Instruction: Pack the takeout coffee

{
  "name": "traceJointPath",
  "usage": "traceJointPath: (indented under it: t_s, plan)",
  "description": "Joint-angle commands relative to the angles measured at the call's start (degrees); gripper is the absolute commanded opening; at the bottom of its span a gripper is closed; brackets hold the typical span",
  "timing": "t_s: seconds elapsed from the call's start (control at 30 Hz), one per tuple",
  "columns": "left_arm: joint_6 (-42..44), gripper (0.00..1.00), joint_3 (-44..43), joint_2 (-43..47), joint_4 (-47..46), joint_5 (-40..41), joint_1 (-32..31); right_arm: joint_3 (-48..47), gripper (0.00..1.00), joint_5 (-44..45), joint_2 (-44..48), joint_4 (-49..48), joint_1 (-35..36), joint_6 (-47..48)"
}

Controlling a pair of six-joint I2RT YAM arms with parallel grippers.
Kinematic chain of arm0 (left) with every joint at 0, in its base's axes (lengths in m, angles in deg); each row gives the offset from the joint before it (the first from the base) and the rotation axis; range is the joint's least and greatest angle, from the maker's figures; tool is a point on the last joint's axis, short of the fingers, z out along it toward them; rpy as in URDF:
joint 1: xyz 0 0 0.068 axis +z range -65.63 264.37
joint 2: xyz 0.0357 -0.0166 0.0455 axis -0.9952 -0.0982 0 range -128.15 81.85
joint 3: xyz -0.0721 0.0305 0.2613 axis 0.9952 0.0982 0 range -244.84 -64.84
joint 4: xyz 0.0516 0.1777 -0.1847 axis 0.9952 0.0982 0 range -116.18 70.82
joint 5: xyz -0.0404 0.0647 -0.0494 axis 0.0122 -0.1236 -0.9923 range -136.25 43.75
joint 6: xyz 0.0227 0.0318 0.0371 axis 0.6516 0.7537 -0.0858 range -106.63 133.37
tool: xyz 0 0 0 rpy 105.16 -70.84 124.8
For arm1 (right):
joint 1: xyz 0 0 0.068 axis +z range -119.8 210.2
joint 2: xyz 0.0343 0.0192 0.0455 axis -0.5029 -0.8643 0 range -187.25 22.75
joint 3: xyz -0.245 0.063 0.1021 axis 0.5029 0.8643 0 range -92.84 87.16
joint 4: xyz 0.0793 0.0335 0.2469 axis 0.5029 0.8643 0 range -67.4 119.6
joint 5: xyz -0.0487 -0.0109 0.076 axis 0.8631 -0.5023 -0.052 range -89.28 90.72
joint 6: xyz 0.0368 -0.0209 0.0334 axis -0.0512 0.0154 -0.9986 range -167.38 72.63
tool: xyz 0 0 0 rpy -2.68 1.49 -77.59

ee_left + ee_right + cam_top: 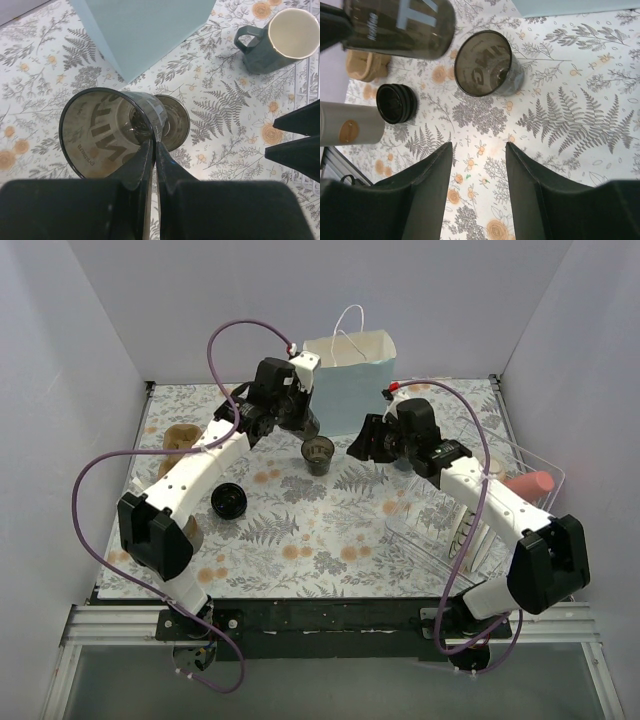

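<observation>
My left gripper (300, 425) is shut on the rim wall of a dark brown lidless cup (107, 132) with pale lettering and holds it off the table; it also shows in the right wrist view (400, 22). A second dark brown open cup (318, 453) stands on the table right beside and below it (485, 62). A stack of round black lids (228, 502) lies on the table to the left (395, 102). The light-blue paper bag (350, 370) stands open just behind. My right gripper (358, 445) is open and empty, right of the standing cup.
A grey handled mug (280, 40) stands right of the bag. A taller grey cup with a brown label (347, 130) is near the left arm. A tan object (180, 437) sits at the far left. A clear plastic bin (520, 490) with a pink item is at the right.
</observation>
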Motion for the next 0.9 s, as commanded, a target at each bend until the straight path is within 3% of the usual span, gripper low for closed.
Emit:
traceJointPath:
  t_s: [0.0,0.2,0.4,0.63,0.87]
  plan:
    - [-0.57,0.0,-3.73,1.78,8.16,7.63,-2.06,0.13,0.55,2.63,4.45,2.89,-0.32,3.47]
    - [-6.53,0.0,2.76,6.09,15.99,11.43,-6.54,3.11,0.56,5.53,10.34,5.26,-0.85,5.15]
    - [-13.91,0.0,13.23,11.28,12.4,10.82,-13.14,6.8,0.57,8.96,18.07,7.99,-1.2,5.68]
    - [-17.35,0.0,17.37,8.3,9.4,12.13,-18.41,9.53,0.59,12.3,26.24,10.89,-1.29,5.68]
    - [-18.94,0.01,18.24,4.16,8.62,13.81,-21.4,9.71,0.6,13.27,28.19,11.95,-1.29,5.85]
